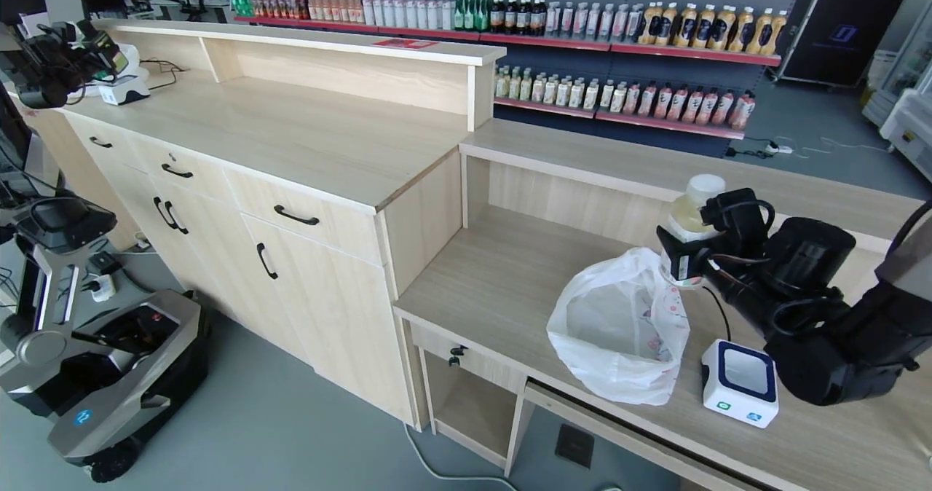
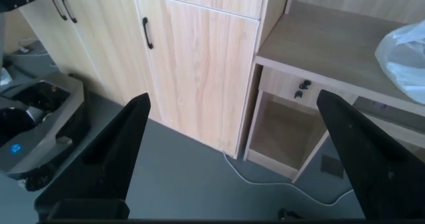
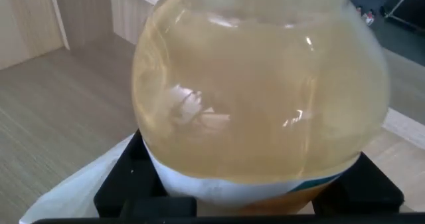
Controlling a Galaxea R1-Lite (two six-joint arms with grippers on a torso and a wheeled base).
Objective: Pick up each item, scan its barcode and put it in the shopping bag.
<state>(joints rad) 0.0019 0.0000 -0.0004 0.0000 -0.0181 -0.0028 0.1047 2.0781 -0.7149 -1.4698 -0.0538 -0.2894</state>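
Note:
My right gripper (image 1: 683,256) is shut on a bottle (image 1: 693,218) of pale yellow drink with a white cap, held upright just above the far right rim of the white shopping bag (image 1: 619,327). Up close the bottle (image 3: 259,98) is clamped between the black fingers (image 3: 126,184), with the bag (image 3: 86,191) below. The bag stands open on the low counter (image 1: 502,280). A white barcode scanner (image 1: 739,383) sits right of the bag, under my right arm. My left gripper (image 2: 232,151) is open, hanging over the floor in front of the cabinets, with the bag (image 2: 405,51) off to one side.
A taller counter (image 1: 291,127) with drawers and doors stands left of the low one. Shelves of bottles (image 1: 553,21) line the back wall. Another robot (image 1: 80,316) is parked on the floor at the left. A cable runs on the floor below the low counter.

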